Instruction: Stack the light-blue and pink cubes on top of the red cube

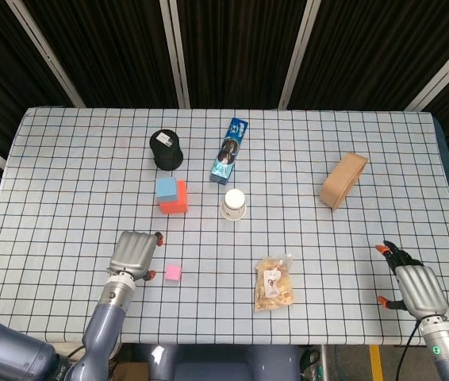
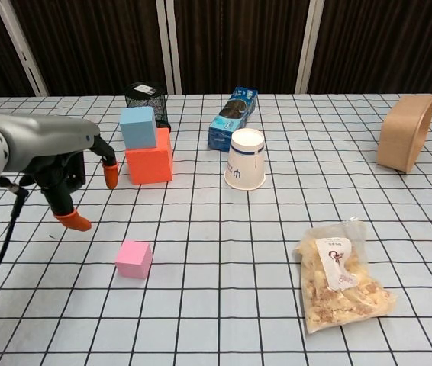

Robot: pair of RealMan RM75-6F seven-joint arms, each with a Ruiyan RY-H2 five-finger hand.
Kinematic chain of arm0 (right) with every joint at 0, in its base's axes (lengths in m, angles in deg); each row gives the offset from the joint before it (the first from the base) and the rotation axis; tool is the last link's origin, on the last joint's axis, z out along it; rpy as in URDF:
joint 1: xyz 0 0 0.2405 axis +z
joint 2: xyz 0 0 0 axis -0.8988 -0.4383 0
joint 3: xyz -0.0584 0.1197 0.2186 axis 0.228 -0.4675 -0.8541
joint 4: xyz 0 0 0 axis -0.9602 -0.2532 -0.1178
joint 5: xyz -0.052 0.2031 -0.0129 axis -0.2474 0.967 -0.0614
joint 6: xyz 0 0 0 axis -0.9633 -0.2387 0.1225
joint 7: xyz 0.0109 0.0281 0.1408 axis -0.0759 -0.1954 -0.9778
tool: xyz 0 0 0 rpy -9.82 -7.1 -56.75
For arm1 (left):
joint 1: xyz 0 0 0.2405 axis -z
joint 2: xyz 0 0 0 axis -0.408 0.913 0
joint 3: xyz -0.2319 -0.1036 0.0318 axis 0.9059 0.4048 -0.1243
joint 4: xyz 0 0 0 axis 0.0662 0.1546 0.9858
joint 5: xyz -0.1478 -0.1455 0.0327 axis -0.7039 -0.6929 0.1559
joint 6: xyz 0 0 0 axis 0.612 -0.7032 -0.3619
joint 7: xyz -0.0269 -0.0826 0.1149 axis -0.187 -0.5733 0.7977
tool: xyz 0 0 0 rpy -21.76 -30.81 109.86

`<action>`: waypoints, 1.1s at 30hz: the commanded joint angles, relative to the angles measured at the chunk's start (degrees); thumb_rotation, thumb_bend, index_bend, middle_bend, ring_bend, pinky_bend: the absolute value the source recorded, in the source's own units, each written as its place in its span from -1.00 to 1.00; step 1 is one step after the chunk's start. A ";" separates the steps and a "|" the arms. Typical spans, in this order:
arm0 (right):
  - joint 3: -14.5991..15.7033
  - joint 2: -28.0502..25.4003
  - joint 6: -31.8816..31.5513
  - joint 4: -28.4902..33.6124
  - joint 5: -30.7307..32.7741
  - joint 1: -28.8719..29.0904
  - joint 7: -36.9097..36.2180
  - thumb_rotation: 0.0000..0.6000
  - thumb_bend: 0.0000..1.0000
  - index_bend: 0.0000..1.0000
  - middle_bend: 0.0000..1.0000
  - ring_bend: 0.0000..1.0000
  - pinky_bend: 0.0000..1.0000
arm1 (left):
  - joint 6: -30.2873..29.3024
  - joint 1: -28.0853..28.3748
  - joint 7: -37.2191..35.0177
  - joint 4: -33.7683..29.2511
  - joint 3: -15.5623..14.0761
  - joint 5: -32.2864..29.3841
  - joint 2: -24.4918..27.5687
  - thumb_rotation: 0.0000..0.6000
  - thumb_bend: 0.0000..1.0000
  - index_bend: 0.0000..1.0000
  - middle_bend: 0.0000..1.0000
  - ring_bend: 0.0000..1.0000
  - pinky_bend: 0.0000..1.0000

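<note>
The pink cube lies loose on the table, just beside the empty, spread left hand, likely poised to take it. Farther back, the light-blue cube sits atop the red cube. The right hand rests idle and empty at the near right edge.

A lab-style test setup: a table under a checked cloth, backed by black curtains on white metal framing.
</note>
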 commanded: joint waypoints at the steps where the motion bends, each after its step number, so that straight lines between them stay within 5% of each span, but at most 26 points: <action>1: -0.03 -0.09 -0.16 0.02 -0.11 -0.03 -0.25 1.00 -0.72 -0.72 -0.80 -0.60 -0.27 | 0.62 -1.05 -0.84 2.93 -1.53 1.44 -2.62 1.00 -0.51 -0.28 0.74 0.43 0.54; 13: 0.00 -0.73 -0.82 -0.05 -0.71 -0.32 -1.74 1.00 -0.72 -0.73 -0.80 -0.60 -0.27 | 3.52 -1.64 0.39 10.11 -2.57 4.16 -9.33 1.00 -0.42 -0.21 0.74 0.44 0.55; 33: 0.04 -0.97 -0.40 0.28 -0.58 -0.22 -1.77 1.00 -0.72 -0.73 -0.80 -0.60 -0.27 | 3.44 -2.78 3.71 9.76 -2.14 5.13 -10.59 1.00 -0.42 -0.21 0.74 0.44 0.55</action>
